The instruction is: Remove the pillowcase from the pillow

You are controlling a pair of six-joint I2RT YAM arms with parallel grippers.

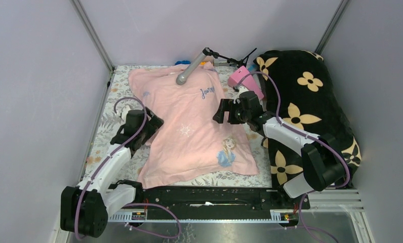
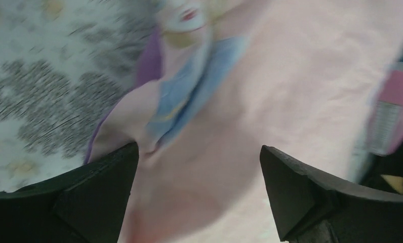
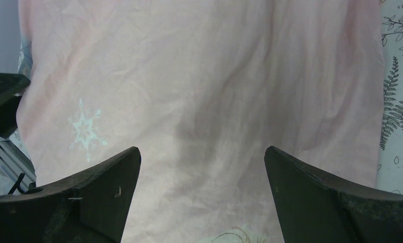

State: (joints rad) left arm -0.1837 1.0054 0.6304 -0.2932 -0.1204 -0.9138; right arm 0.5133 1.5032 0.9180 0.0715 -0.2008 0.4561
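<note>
Pillowcase (image 1: 189,121) lies beneath both spread jaws, seemingly untouched.

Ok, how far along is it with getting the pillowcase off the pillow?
Done, probably: the pillowcase lies spread out fairly flat and the pillow shows beside it, so it may already be out. In hand: nothing; left end effector and right end effector hang open over it. Left: can't tell, perhaps nothing.

The pillow is the black flowered thing. Blurred in the left wrist view and cropped at the top edge: printed figure (image 2: 182,45) on the pillowcase (image 2: 270,101). Too small to name: blue scrap (image 1: 183,62) beyond the far hem.
</note>
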